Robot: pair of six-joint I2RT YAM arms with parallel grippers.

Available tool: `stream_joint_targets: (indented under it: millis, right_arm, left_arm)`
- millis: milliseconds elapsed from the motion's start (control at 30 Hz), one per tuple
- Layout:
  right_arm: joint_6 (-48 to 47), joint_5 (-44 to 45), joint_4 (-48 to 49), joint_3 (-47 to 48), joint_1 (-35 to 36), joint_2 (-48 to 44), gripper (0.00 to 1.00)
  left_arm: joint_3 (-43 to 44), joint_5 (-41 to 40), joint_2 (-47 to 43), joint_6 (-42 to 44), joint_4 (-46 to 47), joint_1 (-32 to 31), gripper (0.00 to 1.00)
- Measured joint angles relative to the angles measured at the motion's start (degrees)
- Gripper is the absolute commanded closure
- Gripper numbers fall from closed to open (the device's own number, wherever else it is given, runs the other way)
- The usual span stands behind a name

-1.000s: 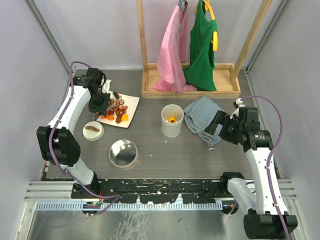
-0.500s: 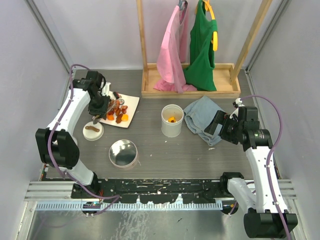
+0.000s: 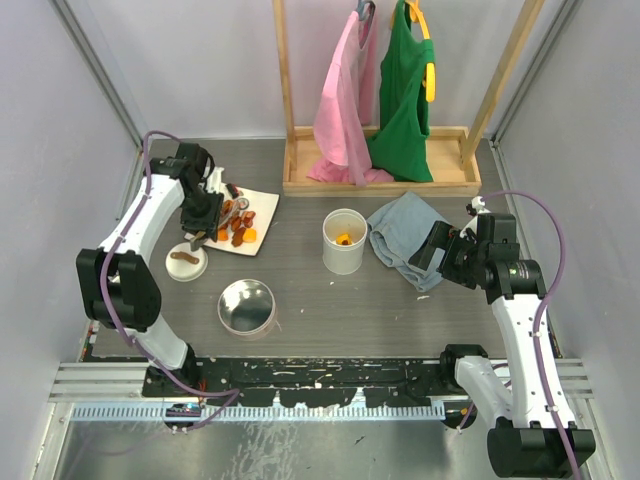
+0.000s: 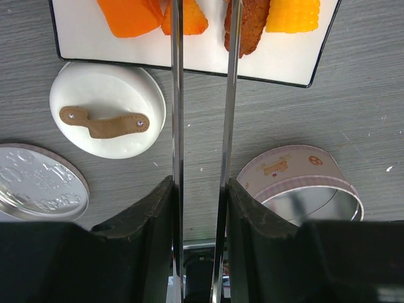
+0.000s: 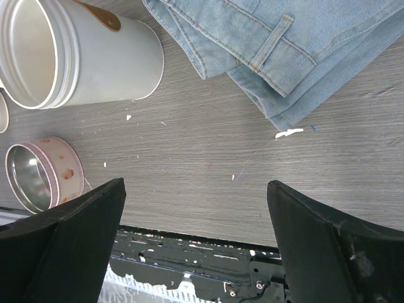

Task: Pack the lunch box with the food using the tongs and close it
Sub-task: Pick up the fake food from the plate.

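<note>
The white lunch box point(image 3: 342, 262) holds one orange piece point(image 3: 344, 238); more food point(image 4: 129, 11) lies on the plate point(image 4: 278, 63). The left jaws clench the tongs point(image 4: 176, 95), tips over that food; the right jaws hang released.

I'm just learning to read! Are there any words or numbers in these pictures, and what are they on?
No word, number or sign can be read in any view.
Silver lid: raised marks on top, too blurred to read.
Pink tin: little brown pictures on its side, no letters that can be made out.
</note>
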Motion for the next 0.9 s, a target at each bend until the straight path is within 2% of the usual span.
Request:
stream_joint_targets:
  millis: [100,200,300,600,900]
  right_arm:
    - [0.0,0.0,0.0,0.0,0.0,0.0,0.01]
    - [0.0,0.0,0.0,0.0,0.0,0.0,0.01]
    - [0.0,0.0,0.0,0.0,0.0,0.0,0.01]
    - [0.0,0.0,0.0,0.0,0.0,0.0,0.01]
    - [0.0,0.0,0.0,0.0,0.0,0.0,0.01]
  left_arm:
    - [0.0,0.1,0.0,0.0,0.0,0.0,0.7]
    - [0.0,-0.1,0.0,-0.2,0.0,0.0,0.82]
    - [-0.6,-0.5,-0.4,-1.1,0.7,0.0,0.87]
    - [-2.7,-1.3,-6.3,-1.8,3.4,0.4,0.88]
    - [-2.7,0.5,-7.3,-2.8,3.0,0.6,0.88]
